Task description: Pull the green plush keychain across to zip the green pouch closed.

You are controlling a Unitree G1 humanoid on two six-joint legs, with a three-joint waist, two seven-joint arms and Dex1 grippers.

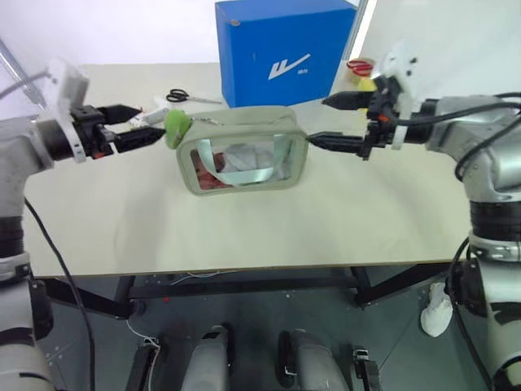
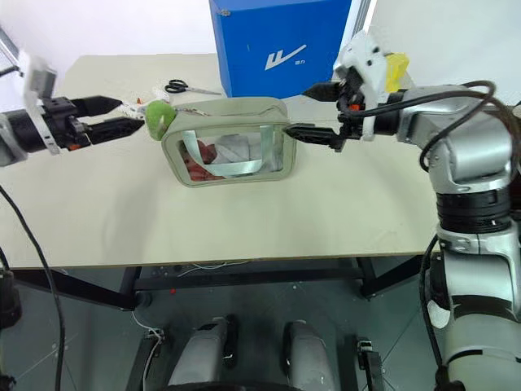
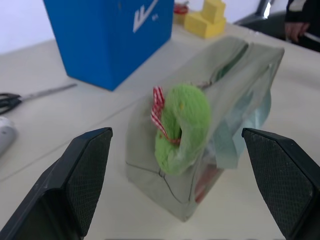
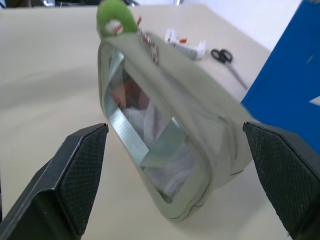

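Two hands, left (image 1: 137, 125) and right (image 1: 327, 121), are spread wide at the green pouch (image 1: 242, 151); its green plush keychain (image 1: 175, 129) is not yet gripped, so pinching it comes next.

Green pouch (image 2: 226, 140) standing on edge near middle of table (image 2: 342, 220), clear window panel facing camera, red and white contents visible inside. Green plush keychain (image 2: 159, 119) hanging at pouch's upper left corner. Left gripper (image 2: 116, 115) fingers spread apart, tips just beside keychain, not closed on it. Right gripper (image 2: 303, 112) fingers likewise parted, lower finger at pouch's right end. Blue box (image 2: 281, 47) behind pouch toward table's far edge. Scissors (image 2: 186, 86) lying left of box.
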